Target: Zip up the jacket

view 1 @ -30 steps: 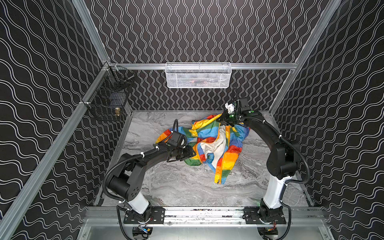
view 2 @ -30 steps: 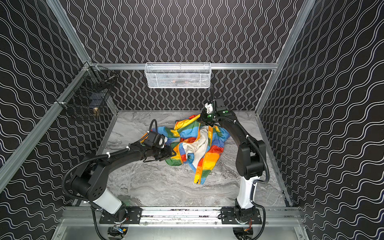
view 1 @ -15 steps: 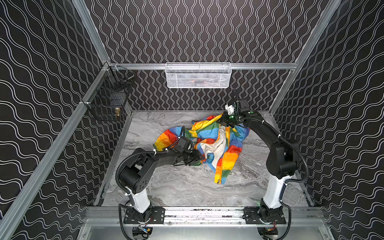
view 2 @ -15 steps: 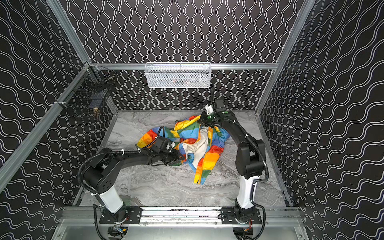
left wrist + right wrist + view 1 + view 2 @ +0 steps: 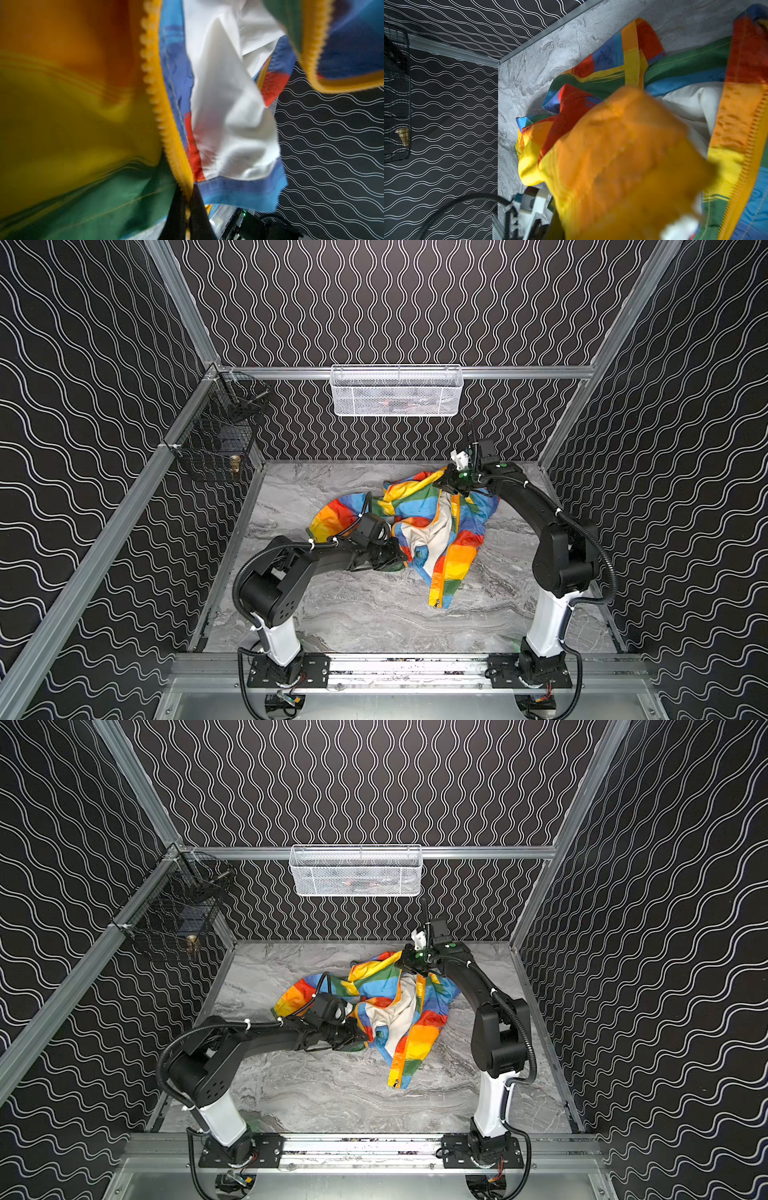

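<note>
Two arms hold one garment. Nearest me, a hem corner of the jacket (image 5: 453,556) trails onto the grey marbled tabletop (image 5: 374,614); the front is open and the white lining shows. My left gripper (image 5: 400,559) is pinched closed on the jacket's orange zipper (image 5: 166,128), with its fingers (image 5: 178,212) clamping the tape. Farther back, my right gripper (image 5: 449,486) is closed on the raised collar end, its tips buried in bunched fabric. Behind, a white mesh basket (image 5: 397,393) hangs on the rear rail.
</note>
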### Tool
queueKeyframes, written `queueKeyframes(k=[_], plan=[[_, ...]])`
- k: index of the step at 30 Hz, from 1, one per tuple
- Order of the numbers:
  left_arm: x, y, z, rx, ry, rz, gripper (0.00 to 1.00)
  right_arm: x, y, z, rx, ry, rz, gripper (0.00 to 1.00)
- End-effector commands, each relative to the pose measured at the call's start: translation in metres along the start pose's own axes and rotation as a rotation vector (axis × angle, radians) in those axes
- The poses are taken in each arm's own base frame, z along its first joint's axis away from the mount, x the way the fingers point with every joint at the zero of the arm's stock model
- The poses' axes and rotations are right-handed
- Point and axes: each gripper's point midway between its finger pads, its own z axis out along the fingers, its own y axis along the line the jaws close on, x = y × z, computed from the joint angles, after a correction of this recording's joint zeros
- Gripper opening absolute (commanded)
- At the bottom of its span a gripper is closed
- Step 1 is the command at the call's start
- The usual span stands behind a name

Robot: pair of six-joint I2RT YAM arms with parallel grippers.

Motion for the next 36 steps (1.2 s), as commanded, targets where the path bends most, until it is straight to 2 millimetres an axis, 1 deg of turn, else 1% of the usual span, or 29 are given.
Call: queueKeyframes(k=[1, 5, 7, 13, 15, 18, 21, 23, 27, 34, 36], plan=[[-0.008, -0.006, -0.018, -0.071, -0.029, 0.094, 0.00, -0.003, 0.000, 0.002, -0.008, -0.002, -0.003, 0.06], [-0.014, -0.009, -0.046, -0.209, -0.035, 0.207, 0.00, -0.005, 0.006, 0.005, -0.042, 0.003, -0.011, 0.10], [-0.020, -0.010, -0.064, -0.280, -0.048, 0.269, 0.00, -0.007, 0.007, 0.007, -0.053, 0.002, -0.009, 0.12], [-0.024, -0.010, -0.112, -0.443, -0.079, 0.392, 0.00, -0.008, 0.010, 0.015, -0.097, 0.011, 0.009, 0.17], [-0.025, -0.010, -0.128, -0.483, -0.095, 0.422, 0.00, -0.008, 0.011, 0.018, -0.115, 0.016, 0.020, 0.23], [-0.021, -0.012, -0.145, -0.505, -0.106, 0.460, 0.00, -0.009, 0.010, 0.024, -0.132, 0.019, 0.036, 0.38], [-0.013, -0.014, -0.157, -0.496, -0.110, 0.490, 0.00, -0.008, 0.008, 0.028, -0.139, 0.016, 0.054, 0.48], [-0.006, -0.012, -0.161, -0.487, -0.106, 0.493, 0.00, -0.008, 0.006, 0.032, -0.145, 0.017, 0.066, 0.51], [0.010, -0.009, -0.162, -0.447, -0.085, 0.498, 0.00, -0.009, 0.004, 0.038, -0.160, 0.021, 0.086, 0.51], [0.027, 0.006, -0.171, -0.476, -0.063, 0.481, 0.00, -0.013, 0.000, 0.046, -0.163, 0.006, 0.105, 0.54], [0.031, 0.010, -0.173, -0.486, -0.059, 0.474, 0.00, -0.014, -0.001, 0.047, -0.163, 0.002, 0.112, 0.57]])
